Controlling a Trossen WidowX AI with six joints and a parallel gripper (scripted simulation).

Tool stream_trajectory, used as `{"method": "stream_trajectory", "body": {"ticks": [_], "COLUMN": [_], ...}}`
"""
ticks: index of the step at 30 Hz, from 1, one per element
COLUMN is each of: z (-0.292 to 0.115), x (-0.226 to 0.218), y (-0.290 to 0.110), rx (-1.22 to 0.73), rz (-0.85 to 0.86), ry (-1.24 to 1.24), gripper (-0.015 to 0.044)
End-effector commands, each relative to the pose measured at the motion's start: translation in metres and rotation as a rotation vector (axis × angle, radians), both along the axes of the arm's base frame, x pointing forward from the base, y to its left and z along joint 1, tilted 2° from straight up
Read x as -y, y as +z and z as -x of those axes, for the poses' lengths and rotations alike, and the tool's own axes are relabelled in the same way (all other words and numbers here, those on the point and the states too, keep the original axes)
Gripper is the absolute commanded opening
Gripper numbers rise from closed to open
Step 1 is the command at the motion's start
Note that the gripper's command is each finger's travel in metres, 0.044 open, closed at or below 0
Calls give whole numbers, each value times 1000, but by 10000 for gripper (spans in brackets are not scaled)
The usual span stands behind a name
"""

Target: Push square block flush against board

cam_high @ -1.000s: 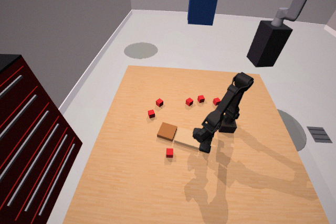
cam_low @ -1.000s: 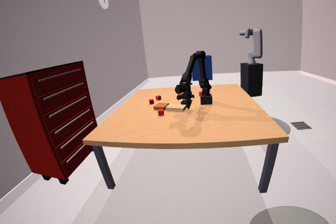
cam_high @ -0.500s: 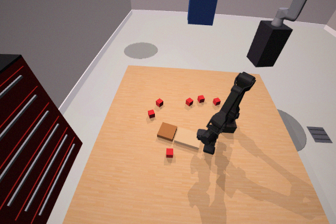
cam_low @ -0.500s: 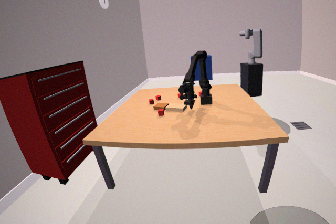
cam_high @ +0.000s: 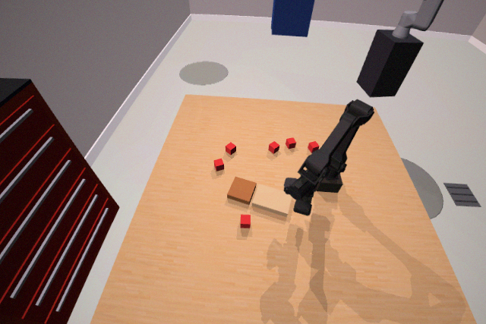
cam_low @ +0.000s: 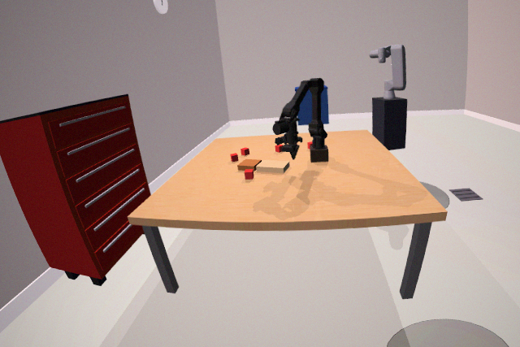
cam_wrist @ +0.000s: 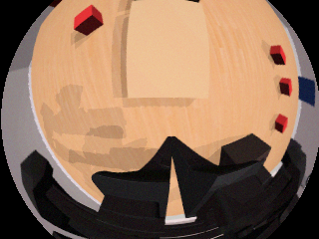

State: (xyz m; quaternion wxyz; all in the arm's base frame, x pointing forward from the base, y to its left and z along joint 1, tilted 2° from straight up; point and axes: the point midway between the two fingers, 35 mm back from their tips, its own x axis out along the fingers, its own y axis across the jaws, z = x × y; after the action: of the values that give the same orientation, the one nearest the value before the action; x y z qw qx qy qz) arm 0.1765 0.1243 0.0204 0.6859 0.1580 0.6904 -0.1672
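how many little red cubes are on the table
6. Four sit in a loose row behind the block and board, one to the block's far left, one in front. The arm could hide more.

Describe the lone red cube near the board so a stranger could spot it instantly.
On the wooden table, find the pale board and brown square block. One red cube sits alone on their near side; the other cubes lie beyond them.
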Motion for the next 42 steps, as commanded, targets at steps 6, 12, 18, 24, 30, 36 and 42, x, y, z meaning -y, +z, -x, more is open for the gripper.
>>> {"method": "stream_trajectory", "body": {"ticks": [6,12,18,24,30,36,42], "z": [-13,-12,-18,-27,-35,-44,-47], "x": [6,7,9,12,16,20,21], "y": [-35,-54,-54,-54,-53,-53,-53], "rx": [1,1,2,2,3,4,4], "rz": [-1,-1,-1,0,0,0,0], "ry": [-4,-4,-4,-4,-4,-4,-4], "gripper": [0,0,0,0,0,0,0]}}
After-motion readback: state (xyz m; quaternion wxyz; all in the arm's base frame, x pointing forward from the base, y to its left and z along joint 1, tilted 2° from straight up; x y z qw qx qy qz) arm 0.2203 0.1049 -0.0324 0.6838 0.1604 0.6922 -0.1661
